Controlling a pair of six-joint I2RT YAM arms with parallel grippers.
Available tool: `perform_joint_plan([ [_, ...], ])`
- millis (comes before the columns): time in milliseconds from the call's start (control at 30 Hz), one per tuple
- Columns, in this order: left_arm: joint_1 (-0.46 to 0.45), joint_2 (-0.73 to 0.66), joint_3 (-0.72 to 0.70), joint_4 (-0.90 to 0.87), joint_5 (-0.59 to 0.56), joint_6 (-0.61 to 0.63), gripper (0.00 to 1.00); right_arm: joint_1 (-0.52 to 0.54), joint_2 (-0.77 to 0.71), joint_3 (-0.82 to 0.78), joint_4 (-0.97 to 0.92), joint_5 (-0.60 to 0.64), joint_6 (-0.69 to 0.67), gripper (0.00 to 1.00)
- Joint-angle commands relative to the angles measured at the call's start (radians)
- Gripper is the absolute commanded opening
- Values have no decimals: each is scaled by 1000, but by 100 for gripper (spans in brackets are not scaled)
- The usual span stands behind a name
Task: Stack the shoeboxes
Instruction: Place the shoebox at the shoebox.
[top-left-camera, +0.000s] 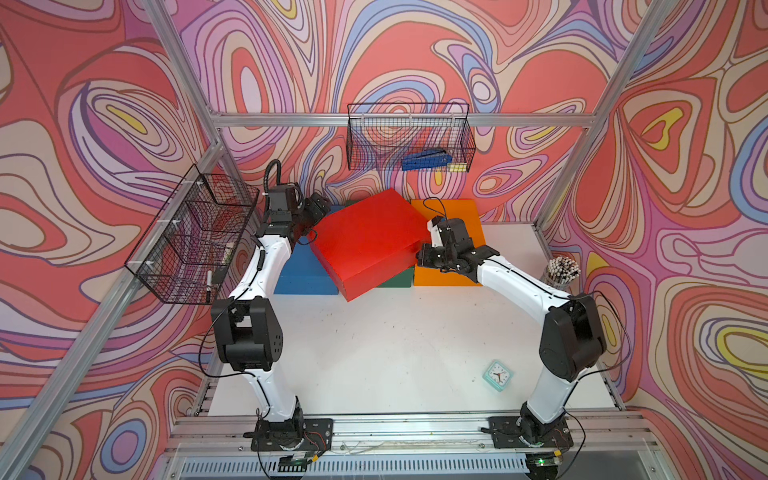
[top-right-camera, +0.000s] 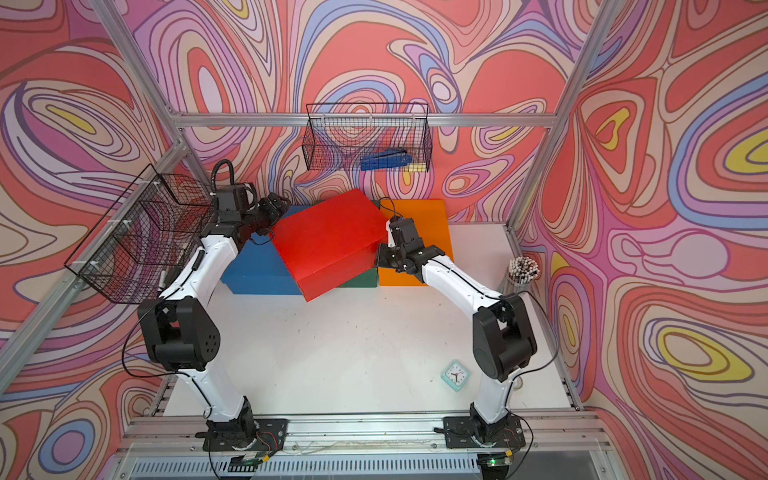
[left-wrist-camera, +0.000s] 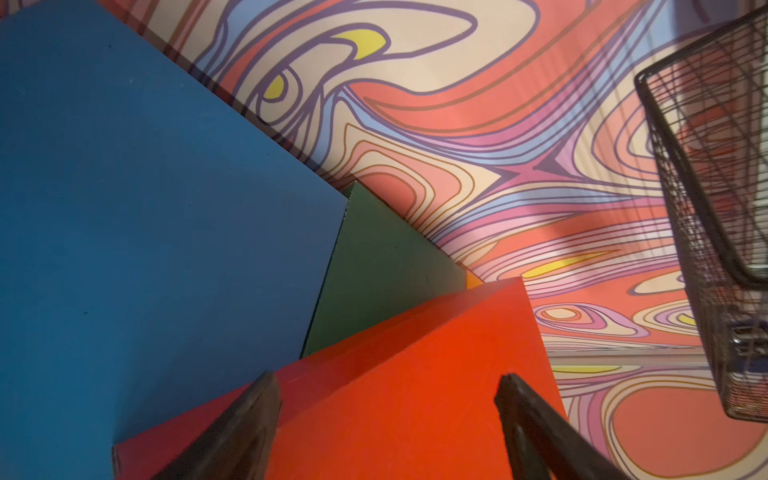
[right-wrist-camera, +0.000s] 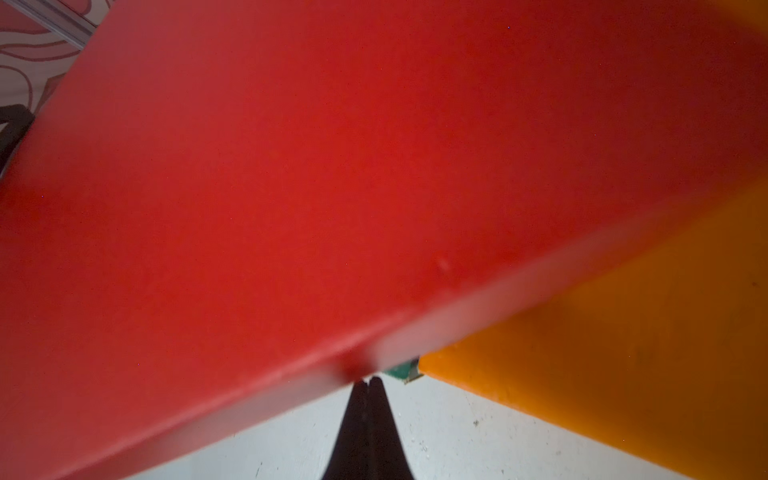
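Askew atop green shoebox (top-left-camera: 395, 281), red shoebox (top-left-camera: 365, 239)

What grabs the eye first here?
The red shoebox lies skewed across the blue shoebox and green shoebox at the back of the table, beside the orange shoebox. The left hand is open over its left rear edge, and the shut right hand points at its lower right edge. A loud swirl-patterned wall surrounds it all.
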Motion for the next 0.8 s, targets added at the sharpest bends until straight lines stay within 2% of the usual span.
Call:
perform_joint_plan([
  [0, -8, -39, -86, -59, 69, -57, 84, -2, 43, 70, -42, 57, -6, 0],
  [300, -24, -131, -218, -17, 70, -93, 84, -3, 134, 168, -57, 65, -5, 0],
  [767, -74, -172, -242, -42, 66, -121, 83, -5, 230, 242, -27, 57, -21, 0],
])
